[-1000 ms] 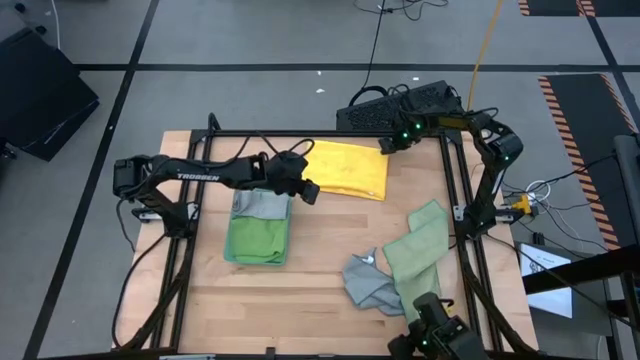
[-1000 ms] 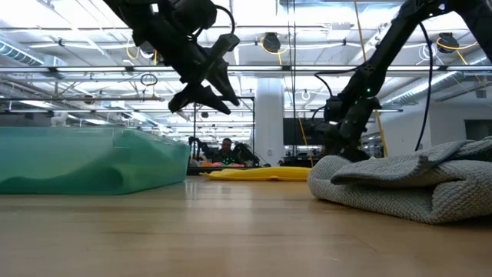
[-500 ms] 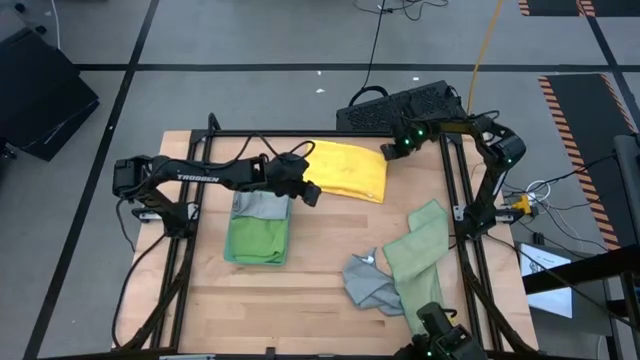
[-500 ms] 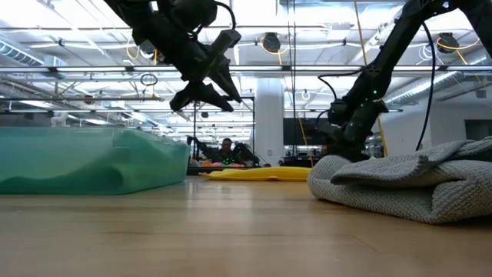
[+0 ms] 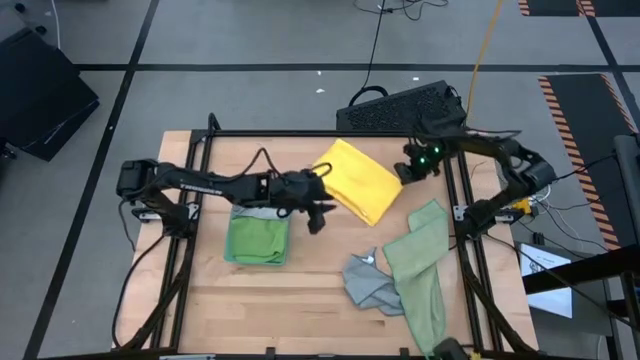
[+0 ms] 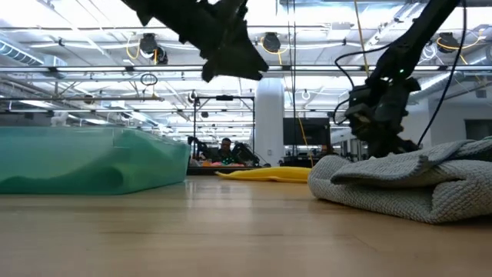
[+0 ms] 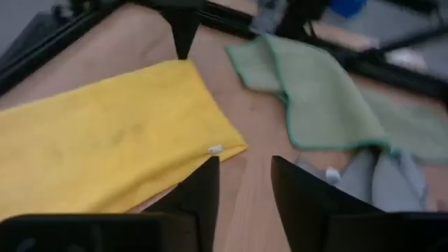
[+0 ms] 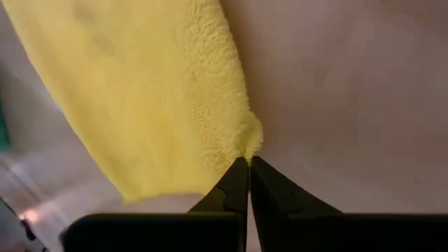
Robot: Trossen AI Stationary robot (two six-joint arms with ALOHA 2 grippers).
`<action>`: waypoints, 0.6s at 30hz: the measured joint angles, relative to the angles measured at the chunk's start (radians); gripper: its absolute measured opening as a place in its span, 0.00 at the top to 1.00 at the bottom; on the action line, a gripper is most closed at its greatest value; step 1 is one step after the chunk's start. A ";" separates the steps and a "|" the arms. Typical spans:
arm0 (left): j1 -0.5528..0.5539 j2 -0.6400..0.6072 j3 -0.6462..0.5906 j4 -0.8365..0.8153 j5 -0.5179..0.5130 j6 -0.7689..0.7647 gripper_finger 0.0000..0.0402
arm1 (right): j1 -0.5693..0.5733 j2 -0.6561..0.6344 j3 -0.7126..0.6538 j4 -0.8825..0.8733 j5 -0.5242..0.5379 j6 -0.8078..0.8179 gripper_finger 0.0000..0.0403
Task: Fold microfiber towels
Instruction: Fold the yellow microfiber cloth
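- Fingers on my right gripper [image 8: 243,166] were pinched tight on one corner of the yellow towel [image 5: 358,187].
- Fingers on my left gripper [image 7: 243,183] stood partly open, with a gap between them, and held nothing.
- My left gripper hung just beside the near corner of the yellow towel, where a small white tag [image 7: 215,149] showed.
- That towel lay turned at an angle near the far side of the table [image 5: 310,290], between my two grippers.
- I had a green towel [image 5: 257,238] folded at the left, and a sage towel [image 5: 418,258] and a grey towel [image 5: 366,283] bunched at the right.
- I judged that I was working on the yellow towel, getting hold of its corners.
- Next, I thought, my left gripper should drop down and pinch that near corner, so both arms could lift and fold.
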 joint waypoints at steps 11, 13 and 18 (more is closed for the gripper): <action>-0.067 0.253 0.127 0.040 -0.018 0.379 0.29 | 0.229 -0.211 -0.207 0.053 -0.002 0.324 1.00; -0.071 0.297 0.146 0.045 0.002 0.456 0.27 | 0.278 -0.233 -0.221 0.087 0.001 0.388 0.99; -0.072 0.401 0.177 0.040 0.060 0.617 0.31 | 0.361 -0.269 -0.233 0.115 0.081 0.509 0.98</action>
